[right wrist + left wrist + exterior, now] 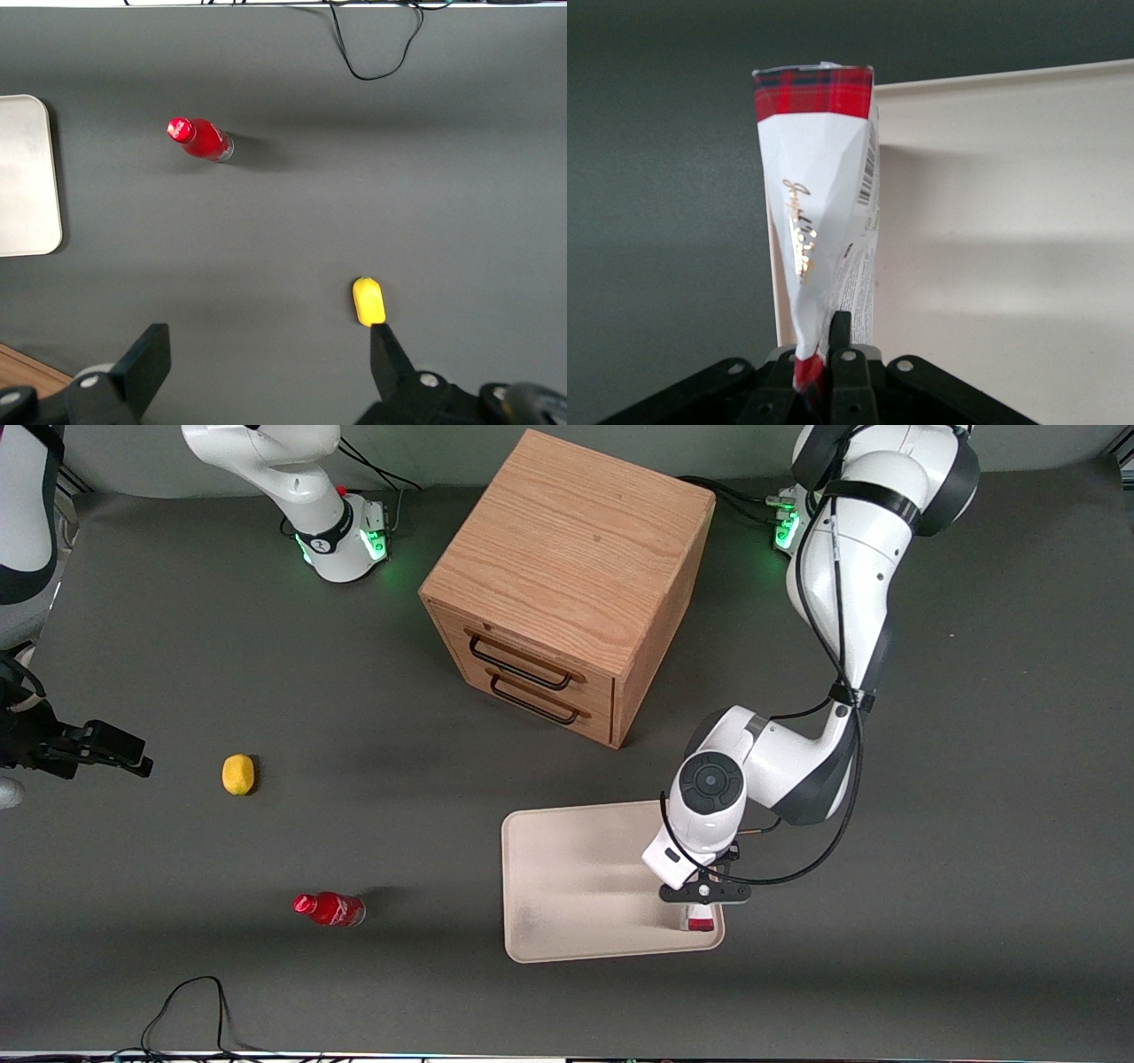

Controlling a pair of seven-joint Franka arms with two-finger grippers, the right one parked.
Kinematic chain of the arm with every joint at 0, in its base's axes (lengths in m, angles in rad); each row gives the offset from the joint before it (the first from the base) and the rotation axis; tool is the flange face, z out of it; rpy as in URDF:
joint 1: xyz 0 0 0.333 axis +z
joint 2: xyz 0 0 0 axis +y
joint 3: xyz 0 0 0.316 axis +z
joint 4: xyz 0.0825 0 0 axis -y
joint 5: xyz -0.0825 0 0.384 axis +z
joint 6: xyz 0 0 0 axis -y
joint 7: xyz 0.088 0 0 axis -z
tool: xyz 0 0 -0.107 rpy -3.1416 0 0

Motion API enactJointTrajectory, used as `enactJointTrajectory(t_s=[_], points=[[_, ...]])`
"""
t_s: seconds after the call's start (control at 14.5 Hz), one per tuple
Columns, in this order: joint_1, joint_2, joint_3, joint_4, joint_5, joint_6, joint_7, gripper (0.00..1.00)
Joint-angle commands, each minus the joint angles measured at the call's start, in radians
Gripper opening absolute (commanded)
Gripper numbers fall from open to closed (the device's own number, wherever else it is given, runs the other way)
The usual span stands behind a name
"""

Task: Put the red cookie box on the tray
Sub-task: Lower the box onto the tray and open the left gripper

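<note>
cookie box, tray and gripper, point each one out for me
red cookie box (819, 221): left wrist view, on its white front panel.
tray (567, 868): front view, on its bare floor.
gripper (824, 372): left wrist view, where the fingers pinch the box's end above the tray's edge.

Hand (699, 911) above tray (567, 886) corner

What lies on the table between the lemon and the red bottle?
Only bare grey table, as the front view shows: nothing rests between the lemon and the red bottle. The gripper holds the red cookie box over the tray.
</note>
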Motion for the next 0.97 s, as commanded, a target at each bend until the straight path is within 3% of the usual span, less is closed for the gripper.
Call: enactJointTrajectory(t_s=[0.0,0.41,0.48,0.55,0.9], points=[[-0.009,-0.009,0.005,-0.012,0.022,0.005,-0.062,0.00],[-0.010,0.012,0.012,-0.015,0.025,0.067,-0.085,0.00],[-0.009,0.012,0.014,-0.023,0.026,0.094,-0.085,0.89],[-0.009,0.006,0.015,-0.053,0.025,0.137,-0.085,1.00],[0.035,-0.116,0.014,-0.108,0.011,0.108,-0.063,1.00]])
